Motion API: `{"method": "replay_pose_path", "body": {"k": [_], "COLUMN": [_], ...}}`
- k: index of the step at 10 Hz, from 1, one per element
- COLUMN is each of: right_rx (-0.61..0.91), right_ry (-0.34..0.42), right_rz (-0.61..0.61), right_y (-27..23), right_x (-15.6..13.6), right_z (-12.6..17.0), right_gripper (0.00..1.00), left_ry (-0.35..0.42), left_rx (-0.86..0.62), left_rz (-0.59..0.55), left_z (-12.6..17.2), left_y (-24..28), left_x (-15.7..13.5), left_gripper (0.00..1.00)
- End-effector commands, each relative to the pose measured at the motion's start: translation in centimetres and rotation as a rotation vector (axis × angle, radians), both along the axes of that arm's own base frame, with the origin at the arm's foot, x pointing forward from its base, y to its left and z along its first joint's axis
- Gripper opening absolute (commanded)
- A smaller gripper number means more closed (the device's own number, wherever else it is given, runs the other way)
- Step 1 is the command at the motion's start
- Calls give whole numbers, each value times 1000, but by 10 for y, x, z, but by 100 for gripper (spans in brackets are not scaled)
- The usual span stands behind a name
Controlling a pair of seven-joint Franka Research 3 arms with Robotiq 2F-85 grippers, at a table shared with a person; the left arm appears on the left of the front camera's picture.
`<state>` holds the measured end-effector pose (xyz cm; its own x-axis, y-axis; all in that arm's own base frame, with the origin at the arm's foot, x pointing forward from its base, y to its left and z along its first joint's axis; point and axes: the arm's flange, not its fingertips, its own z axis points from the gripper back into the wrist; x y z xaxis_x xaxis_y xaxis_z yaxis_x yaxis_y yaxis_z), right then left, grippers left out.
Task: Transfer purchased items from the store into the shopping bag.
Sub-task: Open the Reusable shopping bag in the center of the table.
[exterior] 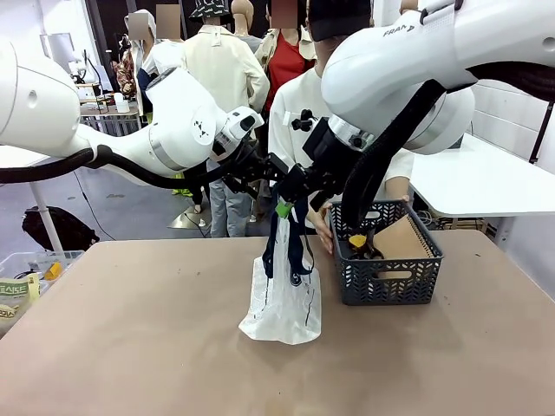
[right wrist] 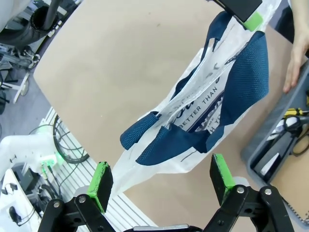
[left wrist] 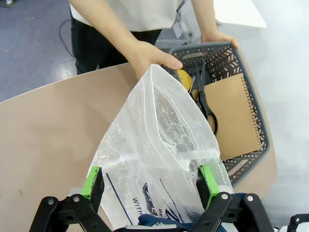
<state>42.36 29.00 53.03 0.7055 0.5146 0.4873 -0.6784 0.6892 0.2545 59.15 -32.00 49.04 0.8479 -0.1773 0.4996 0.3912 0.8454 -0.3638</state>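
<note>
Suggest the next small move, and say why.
Probably advance the open right end effector onto the loose navy strap of the translucent white plastic shopping bag and close: it holds nothing, and black scissors lie in the dark grey lattice basket.

Reference point: the dark grey lattice plastic basket (exterior: 386, 282); count one. Inside the basket: one brown spiral-bound card notebook (exterior: 406, 238), one pair of black-handled scissors (left wrist: 206, 104), and one small yellow item (left wrist: 183, 79), kind not determined. At the basket's rim: two hands of one person, the first hand (left wrist: 218, 36) on a far corner, the second hand (left wrist: 149, 57) at the side facing the bag. Just beside the basket: one translucent white crinkly plastic shopping bag (exterior: 282, 299) with two wide navy-blue strap handles (right wrist: 246, 82). Above that same side: two black two-finger grippers with green pads, the left gripper (left wrist: 150, 181) and the right gripper (right wrist: 161, 176). Under the basket: one tan table (exterior: 130, 347).
</note>
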Motion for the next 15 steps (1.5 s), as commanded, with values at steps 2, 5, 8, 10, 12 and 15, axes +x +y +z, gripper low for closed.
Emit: {"method": "replay_pose_path", "body": {"k": [2,5,8,10,12,15], "right_rx": [-25,-37,-70,-82,-104,-121], "right_ry": [26,40,48,51,59,42], "right_rz": [-10,-12,-21,-28,-21,44], "right_y": [-1,0,-1,-2,-1,0], "right_x": [0,0,0,0,0,-3], "right_z": [-5,-11,-13,-14,-17,-21], "right_gripper": [100,100,100,100,100,92], "left_ry": [3,0,0,4,7,12], "left_rx": [-25,-31,-35,-32,-22,2], "left_rz": [9,9,10,8,3,-12], "left_z": [-2,-3,-3,-3,-3,-4], "left_y": [8,9,11,11,9,6], "left_x": [-5,-5,-5,-5,-4,-3], "left_gripper": [100,100,100,100,100,61]}}
